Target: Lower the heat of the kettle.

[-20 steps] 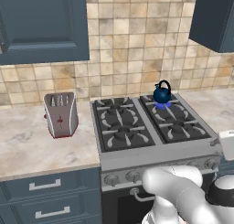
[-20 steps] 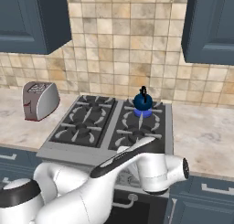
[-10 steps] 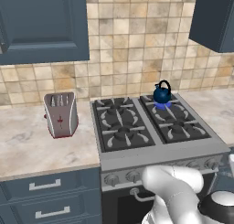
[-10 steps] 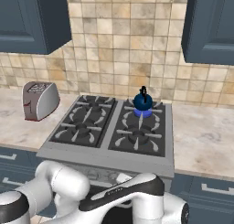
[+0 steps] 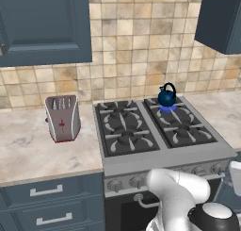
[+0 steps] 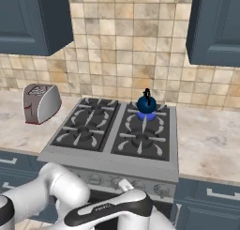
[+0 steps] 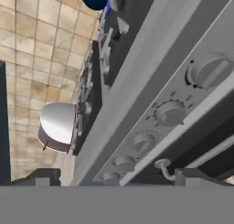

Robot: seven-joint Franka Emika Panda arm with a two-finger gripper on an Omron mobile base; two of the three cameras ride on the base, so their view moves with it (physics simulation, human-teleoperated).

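The kettle (image 5: 166, 97) sits on the back right burner of the stove (image 5: 136, 159), a blue glow under it, so the flame looks lit. The arm is folded low in front of the stove, and from the hand's own camera the gripper (image 7: 114, 179) is tipped sideways in front of the panel, looking along the row of knobs (image 7: 170, 112). Only the dark fingertips (image 7: 41, 176) poke up at the bottom edge, well apart, so the fingers seem spread with nothing between them.

My worry is the choice of knob. Several sit in a line, all alike, and nothing visible says which feeds the back right burner; taking a neighbour would light another ring or leave the kettle as it is. Turning too far could shut the flame off altogether. With the hand rolled like this, the fingers might also catch the oven handle (image 7: 165, 169) just below the panel. The toaster (image 5: 61, 118) stands well clear on the left counter.
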